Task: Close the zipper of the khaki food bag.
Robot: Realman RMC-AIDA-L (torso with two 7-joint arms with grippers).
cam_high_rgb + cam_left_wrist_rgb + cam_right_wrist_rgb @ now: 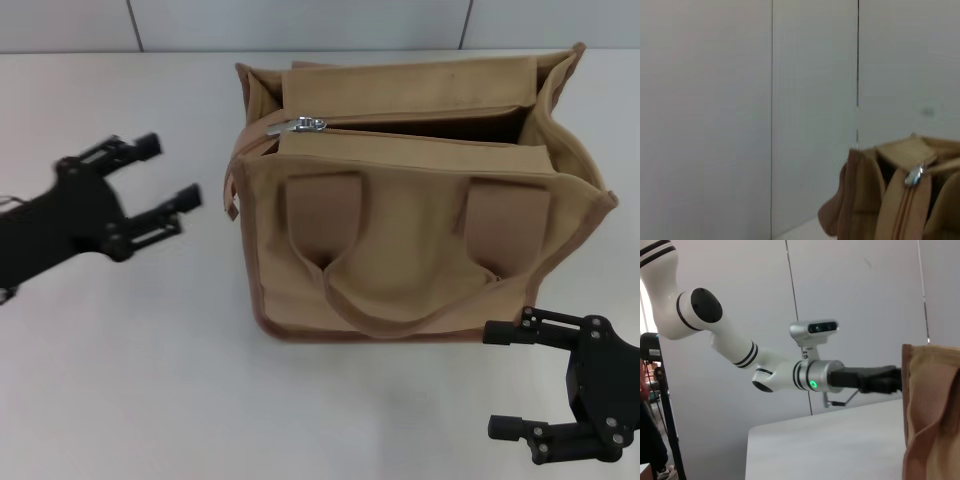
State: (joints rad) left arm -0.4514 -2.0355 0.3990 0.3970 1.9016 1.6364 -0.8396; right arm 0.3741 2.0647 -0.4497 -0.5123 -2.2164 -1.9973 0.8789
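Note:
The khaki food bag (410, 230) stands upright on the white table, its top gaping open. The zipper (400, 128) runs along the top, with its silver pull tab (308, 125) at the bag's left end. The tab also shows in the left wrist view (914, 176), with the bag (865, 205) below it. My left gripper (165, 180) is open, level with the tab and well left of the bag, not touching it. My right gripper (505, 380) is open, low at the front right, just before the bag's bottom right corner. The right wrist view shows the bag's edge (932, 415).
The white table (130, 380) spreads around the bag. A grey panelled wall (300, 22) runs along its far edge. The right wrist view shows my left arm (770, 371) stretched toward the bag over the table.

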